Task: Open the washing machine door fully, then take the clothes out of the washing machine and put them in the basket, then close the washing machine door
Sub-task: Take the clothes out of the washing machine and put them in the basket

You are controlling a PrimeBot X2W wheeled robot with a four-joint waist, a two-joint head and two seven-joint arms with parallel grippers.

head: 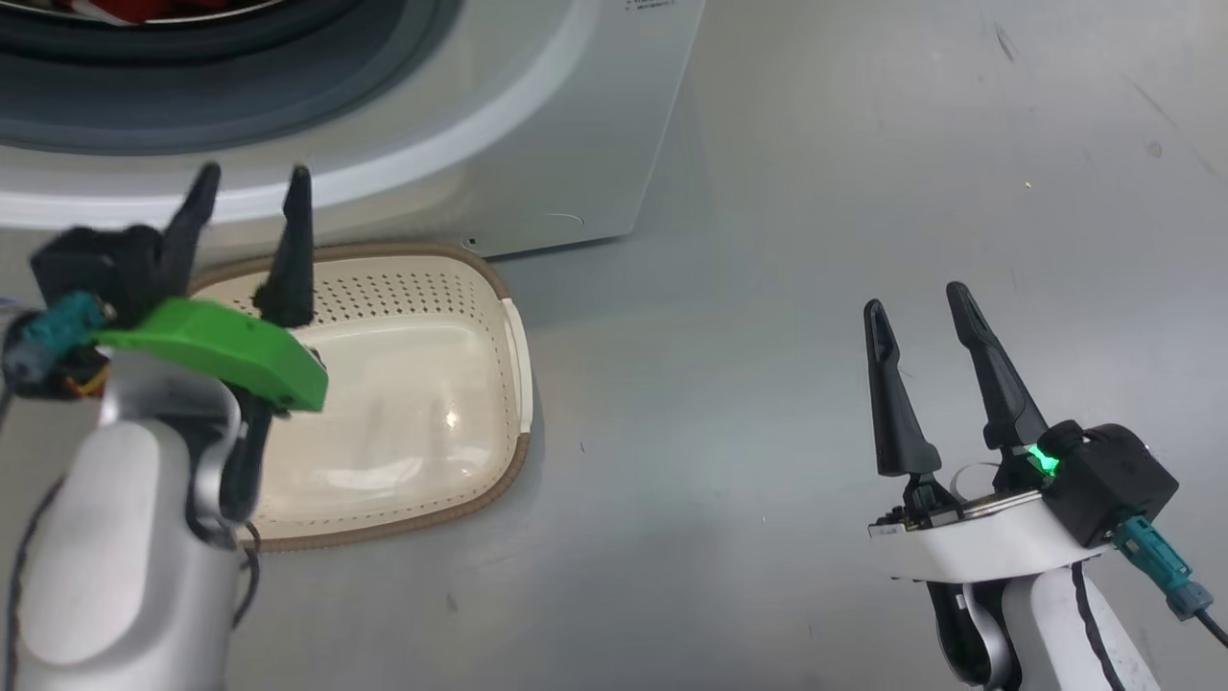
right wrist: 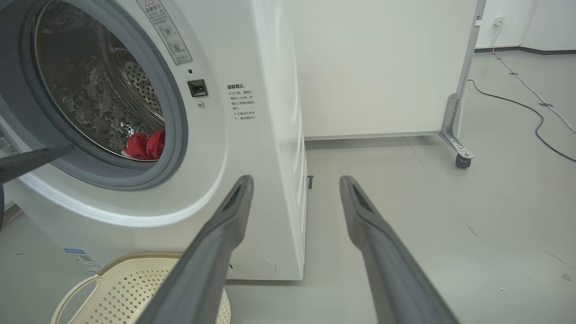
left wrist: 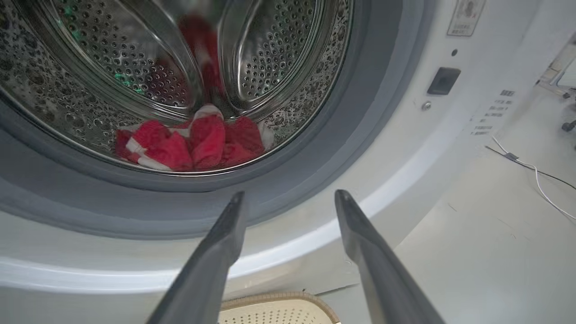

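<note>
Grey smooth floor (head: 767,240). White front-loading washing machine (right wrist: 211,148), steel drum (left wrist: 279,54) uncovered. Bright red, white-striped clothes (left wrist: 193,144) heaped low inside, lying 9-to-3, at 11 o'clock from the left gripper (left wrist: 290,193): jaws wide, empty, the nearer arm. Right gripper (head: 916,299) wide, well apart. Cream perforated plastic basket (head: 403,384) below.

Washing machine (right wrist: 265,135): white casing; grey door seal (left wrist: 135,211); bright steel drum (left wrist: 279,58), dotted all over with small round holes; small blue label (right wrist: 78,256) low on the front.
Clothes (left wrist: 189,144): bright red with white stripes.
Basket (head: 403,288): cream, walls patterned with rows of small perforations; brown woven-look rim (head: 499,480).
Left end effector (head: 252,175): black fingers; vivid green bracket (head: 221,350) behind them.
Right end effector (head: 914,297): black fingers; white housing (head: 988,547); small green light (head: 1044,463).
Floor (head: 767,384): plain pale grey.
</note>
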